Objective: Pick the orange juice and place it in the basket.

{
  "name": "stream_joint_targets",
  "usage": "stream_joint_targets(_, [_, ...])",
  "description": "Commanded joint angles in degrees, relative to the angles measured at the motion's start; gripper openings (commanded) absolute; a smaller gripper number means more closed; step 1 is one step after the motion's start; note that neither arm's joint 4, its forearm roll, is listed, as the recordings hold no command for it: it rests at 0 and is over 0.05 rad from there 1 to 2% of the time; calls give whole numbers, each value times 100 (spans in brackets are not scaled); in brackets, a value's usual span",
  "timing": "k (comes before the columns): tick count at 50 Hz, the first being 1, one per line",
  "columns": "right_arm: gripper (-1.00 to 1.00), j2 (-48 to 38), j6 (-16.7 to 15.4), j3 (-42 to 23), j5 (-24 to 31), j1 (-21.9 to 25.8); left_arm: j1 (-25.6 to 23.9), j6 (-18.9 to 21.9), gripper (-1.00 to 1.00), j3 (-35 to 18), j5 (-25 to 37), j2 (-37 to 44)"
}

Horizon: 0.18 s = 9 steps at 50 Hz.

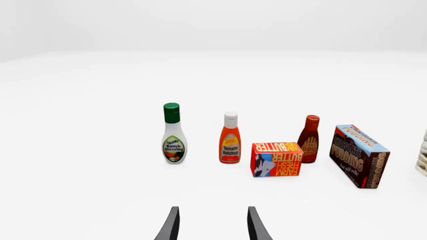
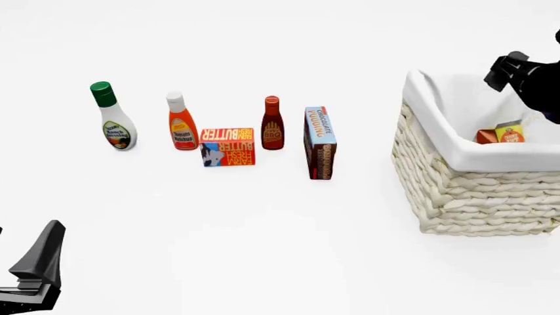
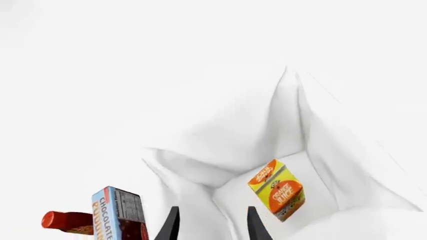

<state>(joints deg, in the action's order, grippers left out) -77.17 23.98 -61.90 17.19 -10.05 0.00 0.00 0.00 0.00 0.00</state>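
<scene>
Left claw (image 1: 210,227): lower frame, parted, empty | right claw (image 3: 210,225): parted, empty, above basket (image 2: 455,190) | orange juice (image 2: 501,134): inside basket, right side

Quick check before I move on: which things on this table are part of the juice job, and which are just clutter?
Job:
- orange juice, lying inside the basket, free of the end effector
- basket
- right end effector, open above the basket

Clutter:
- ranch dressing bottle
- tomato ketchup bottle
- butter box
- BBQ sauce bottle
- chocolate pudding box
</scene>
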Motion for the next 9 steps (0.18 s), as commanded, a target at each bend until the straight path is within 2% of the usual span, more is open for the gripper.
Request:
stream_joint_targets(1, [100, 619, 53, 215, 209, 79, 0, 0, 100, 0, 0, 0])
stream_joint_targets(9, [100, 985, 24, 295, 364, 67, 0, 0, 100, 0, 0, 0])
